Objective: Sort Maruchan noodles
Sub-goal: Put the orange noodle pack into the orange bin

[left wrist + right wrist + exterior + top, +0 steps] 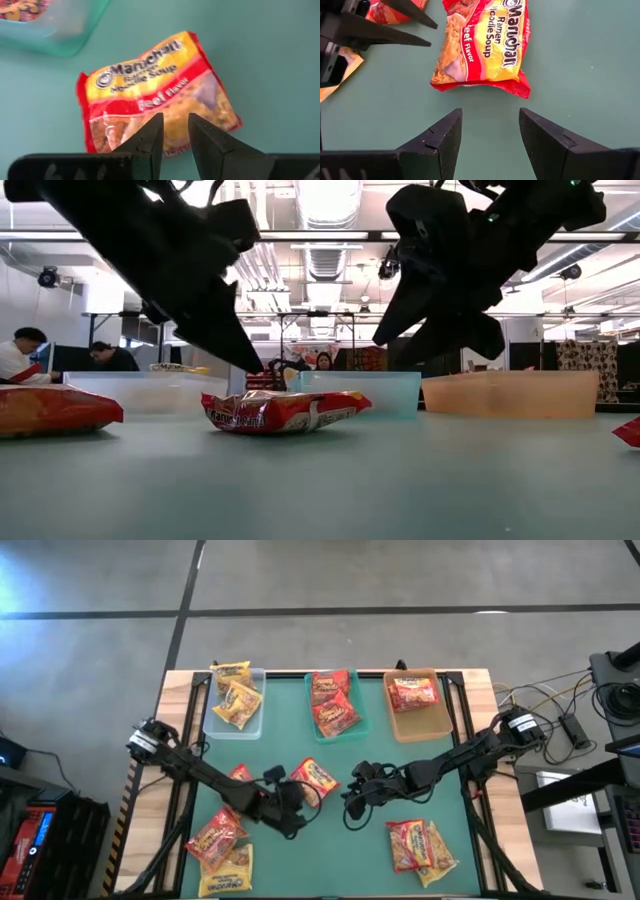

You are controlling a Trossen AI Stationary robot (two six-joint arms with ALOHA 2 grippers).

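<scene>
A: From above, where is the loose packet (318, 777)?

B: Mid-desk, on the green mat, between the two tools. The left tool (297, 802) sits just on its near-left side, and the right tool (357, 790) is a little off to its right.

A: Does the level view add anything?

B: It shows the packet (285, 411) lying flat on the desk, with the left tool's tip coming down to its top edge (contact itself I can't confirm). The right tool hangs above the desk, clear of it.

A: And the wrist cameras?

B: The left one reads "Beef Flavor" on the wrapper (155, 95); its two fingers (150, 137) stand narrowly parted, nothing pinched between them, tips over the packet's end. The right one sees the same packet (482, 45) ahead of its fingers (442, 137), which are spread wide with bare mat between them.

A: Arm poses?

B: Both reach in low from the desk's side edges, angled toward the centre.

A: The rest of the noodles?

B: Yellow ones in the clear tray (252, 725), red in the teal tray (358, 724), one in the tan tray (435, 723), all along the far edge. Piles sit near the front-left (220, 840) and front-right (420, 845) corners.
</scene>
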